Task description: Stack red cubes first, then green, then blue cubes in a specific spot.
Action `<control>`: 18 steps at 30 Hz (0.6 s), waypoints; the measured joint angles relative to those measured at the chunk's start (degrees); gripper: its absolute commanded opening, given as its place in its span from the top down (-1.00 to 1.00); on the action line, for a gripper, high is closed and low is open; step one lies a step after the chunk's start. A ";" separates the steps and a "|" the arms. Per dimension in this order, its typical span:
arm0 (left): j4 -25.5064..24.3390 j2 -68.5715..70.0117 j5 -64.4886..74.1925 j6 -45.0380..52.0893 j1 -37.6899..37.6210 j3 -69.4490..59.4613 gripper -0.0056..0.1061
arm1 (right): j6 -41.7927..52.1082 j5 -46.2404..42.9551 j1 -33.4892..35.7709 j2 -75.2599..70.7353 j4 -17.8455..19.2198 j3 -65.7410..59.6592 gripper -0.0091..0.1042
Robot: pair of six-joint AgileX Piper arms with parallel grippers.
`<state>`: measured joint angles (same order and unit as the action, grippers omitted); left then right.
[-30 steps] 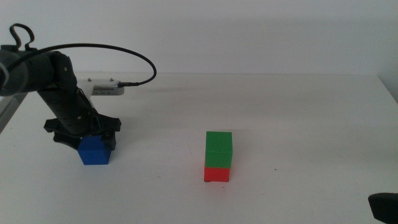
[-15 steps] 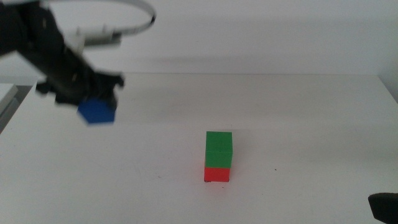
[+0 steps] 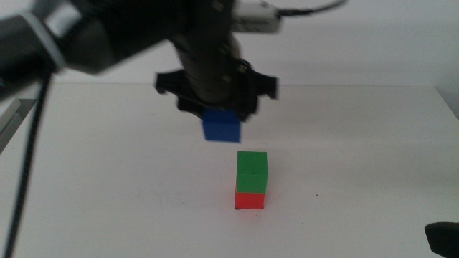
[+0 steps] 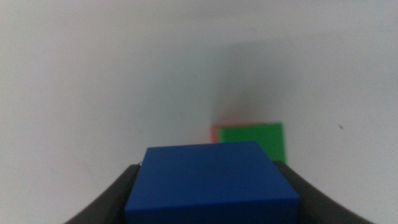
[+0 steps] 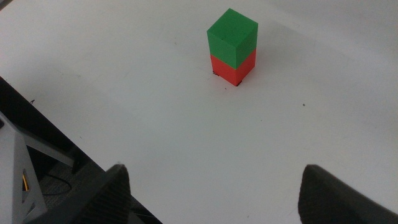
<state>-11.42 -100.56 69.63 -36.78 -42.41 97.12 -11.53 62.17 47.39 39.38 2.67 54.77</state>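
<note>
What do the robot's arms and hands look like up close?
The left arm is black and chunky, with a grey band, a black cable and a small white box on top. Both hands, left hand and right hand, have two dark, rounded jaws.

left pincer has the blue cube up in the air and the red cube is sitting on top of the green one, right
Not quite: the green cube sits on top of the red cube, as the middle view shows. The rest holds: the left pincer holds the blue cube in the air.
</note>
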 measured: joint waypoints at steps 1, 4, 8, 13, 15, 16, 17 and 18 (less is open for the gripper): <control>-0.55 -0.23 0.00 -1.71 -1.38 0.02 0.93 | 0.00 0.00 0.00 0.00 0.00 0.00 -0.80; -0.74 -1.22 0.35 -5.63 -4.05 0.13 0.93 | 0.00 0.00 0.00 0.00 0.00 0.00 -0.80; -0.34 -2.91 0.35 -7.19 -5.37 0.36 0.93 | 0.00 0.00 0.00 0.00 0.00 0.00 -0.80; 0.02 -5.81 0.77 -9.25 -5.50 1.85 0.93 | 0.00 0.00 0.00 0.00 0.00 0.00 -0.80; 0.27 -7.55 0.78 -9.51 -5.50 3.78 0.93 | 0.00 0.00 0.00 0.00 0.00 0.00 -0.80; 0.43 -8.33 0.64 -9.51 -5.50 4.83 0.93 | 0.00 0.00 0.00 0.00 0.00 0.00 -0.80; 0.67 -8.95 0.54 -9.51 -5.50 5.59 0.93 | 0.00 0.00 0.00 0.00 0.00 0.00 -0.80; 0.81 -9.28 0.45 -9.51 -5.50 6.27 0.93 | 0.00 0.00 0.00 0.00 0.00 0.00 -0.80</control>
<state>-10.61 -109.84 70.08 -46.29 -47.91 103.39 -11.53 62.17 47.39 39.38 2.67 54.77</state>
